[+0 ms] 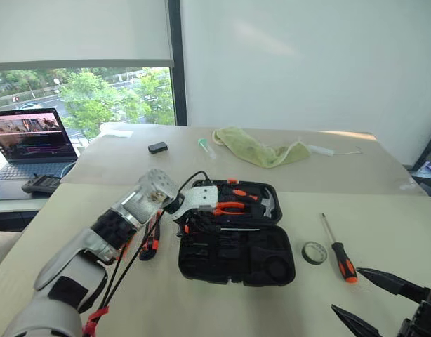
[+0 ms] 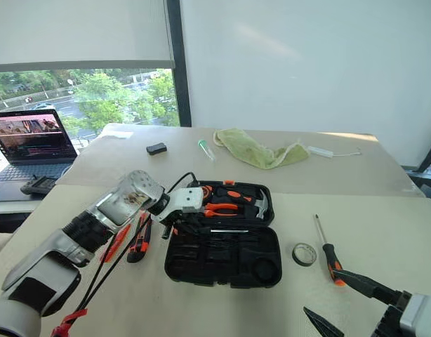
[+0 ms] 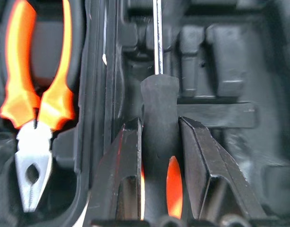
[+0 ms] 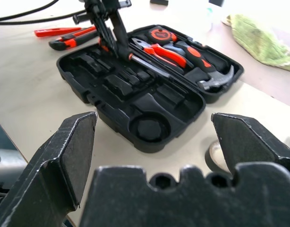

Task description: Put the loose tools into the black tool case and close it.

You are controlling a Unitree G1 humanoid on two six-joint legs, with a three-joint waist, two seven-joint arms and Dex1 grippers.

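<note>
- The black tool case (image 1: 236,254) lies open near the middle of the worktop (image 1: 384,232), its lid laid flat toward the far side.
- In the far half sit the orange-handled pliers (image 1: 229,208), a hammer (image 1: 266,203) and a tape measure (image 4: 160,34); the near half shows bare moulded recesses.
- The left pincer (image 3: 157,142) is over the case's left part, clenched on the black-orange handle of a long-shaft screwdriver (image 3: 157,101), whose metal shaft runs out across the recesses.
- The right pincer (image 1: 366,298) hangs at the near right edge of the scene, fingers spread wide and holding nothing.
- A second screwdriver (image 1: 340,254) lies on the worktop right of the case, with the small tape roll (image 1: 314,253) between it and the case.
- Left of the case, the orange-black utility knife (image 2: 140,243) and the slim orange tester screwdriver (image 2: 118,242) lie side by side.
- Far off on the worktop rest a green cloth (image 1: 257,149) and a small black box (image 1: 158,147); a laptop (image 1: 33,140) stands at the far left.
</note>
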